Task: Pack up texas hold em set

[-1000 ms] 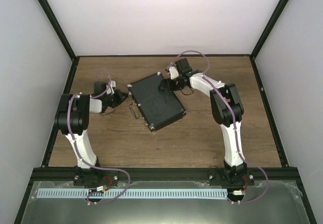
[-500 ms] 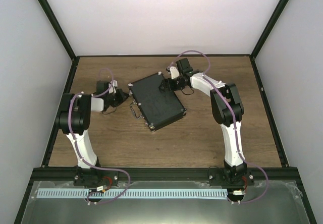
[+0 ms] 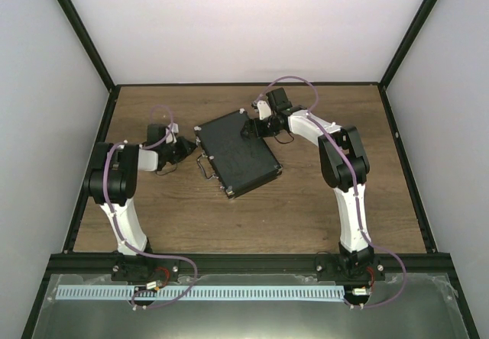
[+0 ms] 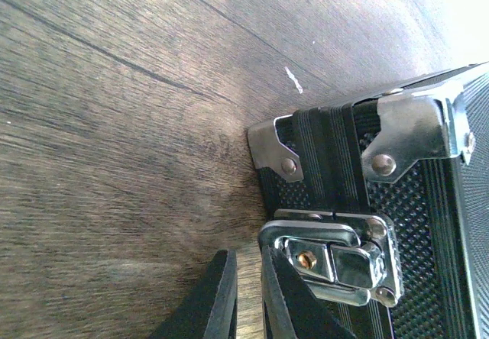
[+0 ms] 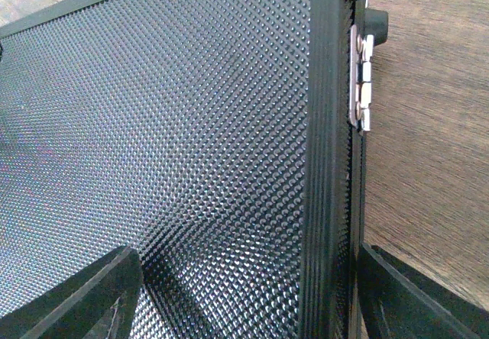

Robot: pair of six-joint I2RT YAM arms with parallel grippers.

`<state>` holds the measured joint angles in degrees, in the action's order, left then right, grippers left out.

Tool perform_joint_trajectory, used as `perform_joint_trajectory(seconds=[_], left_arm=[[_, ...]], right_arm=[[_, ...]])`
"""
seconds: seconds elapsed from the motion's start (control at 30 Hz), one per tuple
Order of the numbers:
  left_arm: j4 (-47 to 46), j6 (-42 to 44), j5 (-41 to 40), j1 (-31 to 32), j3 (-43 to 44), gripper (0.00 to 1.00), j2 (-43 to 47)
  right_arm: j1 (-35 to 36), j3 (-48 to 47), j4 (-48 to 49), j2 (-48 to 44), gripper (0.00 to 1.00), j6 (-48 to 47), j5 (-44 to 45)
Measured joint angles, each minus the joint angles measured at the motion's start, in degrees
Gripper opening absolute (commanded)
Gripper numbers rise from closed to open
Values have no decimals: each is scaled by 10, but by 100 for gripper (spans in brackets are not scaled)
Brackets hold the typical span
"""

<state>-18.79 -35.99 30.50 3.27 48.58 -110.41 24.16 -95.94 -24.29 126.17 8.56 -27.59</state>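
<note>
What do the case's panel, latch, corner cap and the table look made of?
The panel looks like black plastic or vinyl sheet: fine raised dimples, dull sheen. The latch is polished metal, likely steel: mirror-bright, with a brass-coloured rivet. The corner cap looks like the same bright metal, riveted on. The table is wood or wood-look laminate: brown grain lines, matte.

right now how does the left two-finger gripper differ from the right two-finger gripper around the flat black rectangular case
Opening: the left gripper has its fingers almost together, while the right gripper has its fingers spread wide.
Place: the left gripper sits low over the wooden table, beside the silver latch of the flat black rectangular case. The right gripper straddles the case's edge by the silver hinge.
Shared: neither grips anything.
</note>
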Motion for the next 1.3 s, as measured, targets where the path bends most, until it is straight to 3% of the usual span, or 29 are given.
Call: perform_joint_trajectory(seconds=[0.57,0.67,0.73,0.87,0.97,1.13,1.3], left_arm=[[-1,4,6,7,29,11,-26],[7,9,-10,12,27,19,-17],[20,17,-28,16,22,30,-1],[72,42,-68,26,9,69,57],[103,64,-95,23,12,87,112],[106,81,-106,-50,24,95,169],[57,95,-139,-157,-20,98,199]], right_arm=[[-3,0,0,0,78,0,2],[-3,1,2,0,79,0,4],[-3,4,4,-3,80,0,7],[0,30,10,-30,87,0,35],[-2,54,16,-64,92,2,60],[-34,115,57,-148,98,14,83],[-151,238,144,-245,99,40,96]])
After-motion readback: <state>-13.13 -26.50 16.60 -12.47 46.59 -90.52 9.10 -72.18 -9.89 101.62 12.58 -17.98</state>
